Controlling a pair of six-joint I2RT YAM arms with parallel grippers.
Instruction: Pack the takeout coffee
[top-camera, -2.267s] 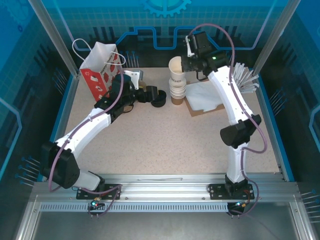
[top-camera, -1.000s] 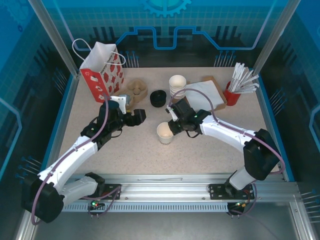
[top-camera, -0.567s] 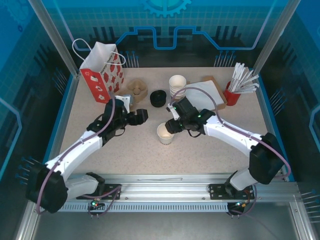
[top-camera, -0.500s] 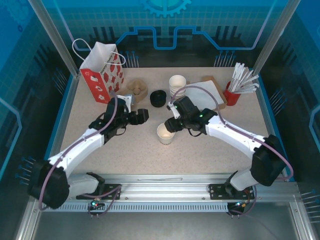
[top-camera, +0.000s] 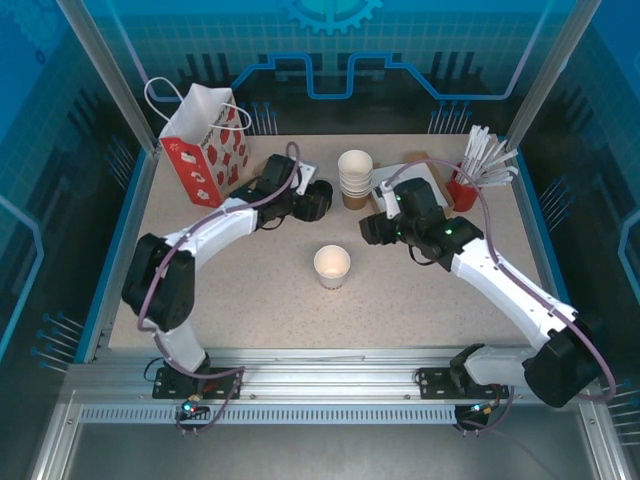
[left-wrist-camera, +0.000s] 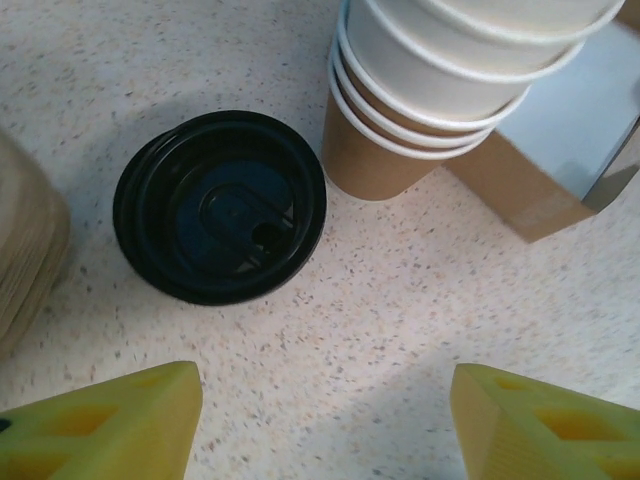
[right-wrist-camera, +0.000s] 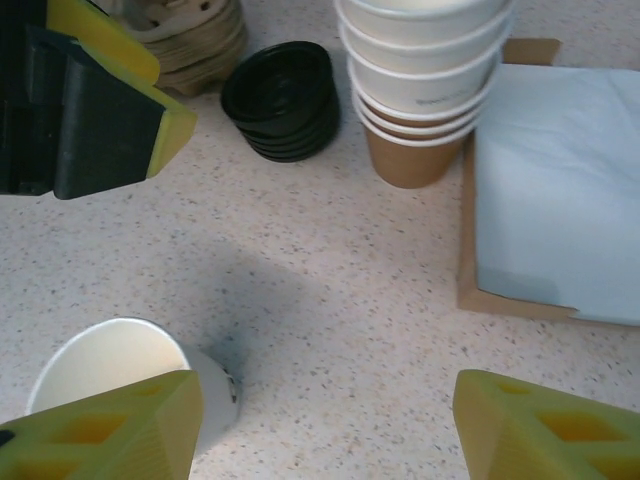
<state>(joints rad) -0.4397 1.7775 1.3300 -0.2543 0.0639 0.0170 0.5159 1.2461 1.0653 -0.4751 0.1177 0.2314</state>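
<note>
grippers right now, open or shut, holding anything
Left gripper: open, holding nothing, near the black lids.
Right gripper: open, holding nothing, the lidless cup beside it.

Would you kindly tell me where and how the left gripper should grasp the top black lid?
Probably by its outer rim, coming straight down: the top black lid lies flat on its stack, rim exposed all round. The left gripper, jaws open, should avoid the side nearest the paper cup stack.
</note>
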